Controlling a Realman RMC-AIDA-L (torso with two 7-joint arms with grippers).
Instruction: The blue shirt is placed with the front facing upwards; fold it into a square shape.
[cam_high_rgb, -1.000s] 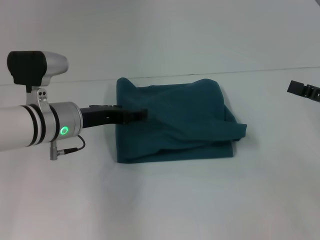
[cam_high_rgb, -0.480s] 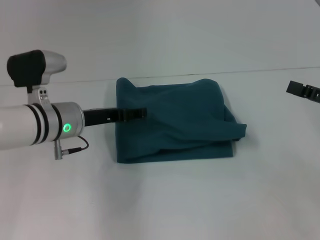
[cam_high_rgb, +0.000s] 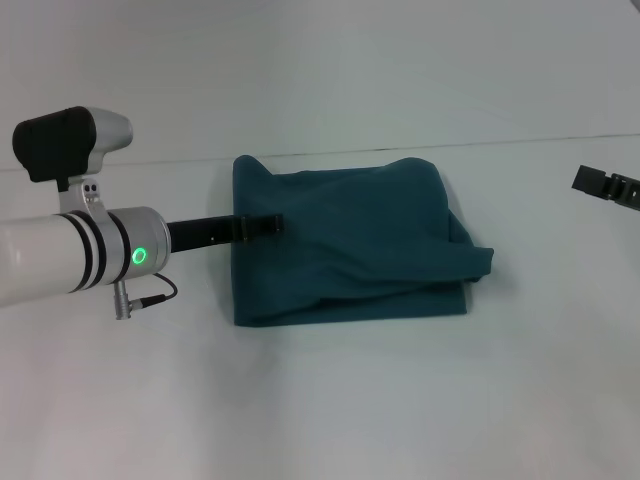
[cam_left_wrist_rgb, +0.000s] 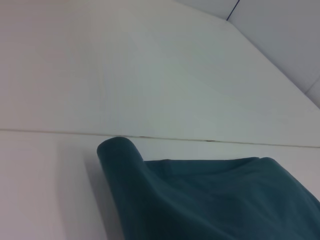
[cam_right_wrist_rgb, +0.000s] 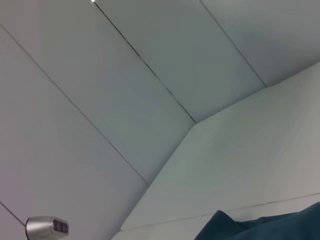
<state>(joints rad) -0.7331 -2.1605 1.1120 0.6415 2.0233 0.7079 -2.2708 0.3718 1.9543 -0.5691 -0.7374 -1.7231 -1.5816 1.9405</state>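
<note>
The blue shirt (cam_high_rgb: 350, 240) lies folded into a rough rectangle on the white table (cam_high_rgb: 320, 400). Only plain teal cloth shows, and the lettering is hidden. One fold bulges out at its right side (cam_high_rgb: 478, 262), and its far left corner curls up. My left gripper (cam_high_rgb: 272, 225) reaches in from the left and hovers low over the shirt's left edge. The left wrist view shows that curled corner and the cloth (cam_left_wrist_rgb: 200, 200). My right gripper (cam_high_rgb: 606, 184) is parked at the far right, away from the shirt. A teal corner (cam_right_wrist_rgb: 270, 227) shows in the right wrist view.
A white wall (cam_high_rgb: 320, 70) rises right behind the table's far edge, just beyond the shirt. Bare tabletop lies in front of the shirt and on both sides of it. The left arm's grey camera housing (cam_high_rgb: 70, 140) stands at the left.
My left gripper has levelled out and drawn back a little to the left along the shirt's left edge. The shirt and the right arm have not moved.
</note>
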